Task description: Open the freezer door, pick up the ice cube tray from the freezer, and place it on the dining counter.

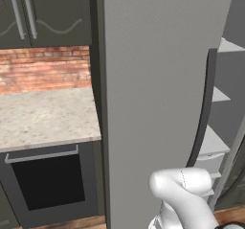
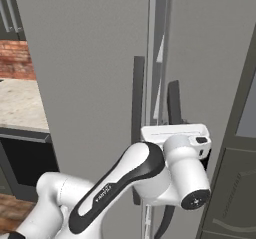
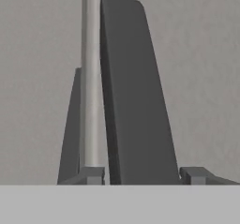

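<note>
Straddling the dark handle (image 3: 136, 101) of the freezer door (image 3: 201, 78), the gripper (image 3: 143, 175) stands open, fingertips either side without clamping. A firm, centred grip should precede pulling. Ice tray unseen.

A dark oven (image 1: 48, 182) sits under the speckled worktop (image 1: 45, 115) (red brick wall (image 1: 43, 70) behind), dark cabinets (image 1: 45, 12) above.

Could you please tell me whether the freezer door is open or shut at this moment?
Open, at least partly: in the left base view the freezer door stands swung out, and pale shelves show past its handle edge.
</note>
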### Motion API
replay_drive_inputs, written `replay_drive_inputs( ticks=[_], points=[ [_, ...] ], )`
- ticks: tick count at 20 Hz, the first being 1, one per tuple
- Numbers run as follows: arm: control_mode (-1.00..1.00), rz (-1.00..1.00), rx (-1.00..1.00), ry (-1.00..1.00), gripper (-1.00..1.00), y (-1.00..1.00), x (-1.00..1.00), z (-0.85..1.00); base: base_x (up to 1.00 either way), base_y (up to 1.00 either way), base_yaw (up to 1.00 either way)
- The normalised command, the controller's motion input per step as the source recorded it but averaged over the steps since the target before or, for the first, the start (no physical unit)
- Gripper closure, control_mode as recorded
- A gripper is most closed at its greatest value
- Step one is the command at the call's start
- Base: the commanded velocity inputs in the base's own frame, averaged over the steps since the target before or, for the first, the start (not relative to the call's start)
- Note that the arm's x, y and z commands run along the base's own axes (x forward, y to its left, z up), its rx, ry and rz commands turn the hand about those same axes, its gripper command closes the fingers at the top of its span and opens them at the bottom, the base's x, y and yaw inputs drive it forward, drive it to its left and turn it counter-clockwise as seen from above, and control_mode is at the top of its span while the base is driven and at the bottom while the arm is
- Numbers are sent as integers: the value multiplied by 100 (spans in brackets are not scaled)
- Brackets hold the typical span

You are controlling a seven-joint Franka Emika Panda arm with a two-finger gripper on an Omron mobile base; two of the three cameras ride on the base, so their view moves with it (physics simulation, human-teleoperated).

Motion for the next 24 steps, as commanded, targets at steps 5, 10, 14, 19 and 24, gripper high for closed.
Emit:
replay_drive_inputs(
  ticks=[5,10,14,19,24],
  points=[
    [-100,0,0,0,100,-15,-18,0,0,0,0],
    [-100,0,0,0,100,-22,-9,0,0,0,0],
    [-100,0,0,0,100,-29,-4,0,0,0,0],
    [-100,0,0,0,100,-36,-1,0,0,0,0],
    [-100,0,0,0,100,-28,-1,0,0,0,0]
  ],
)
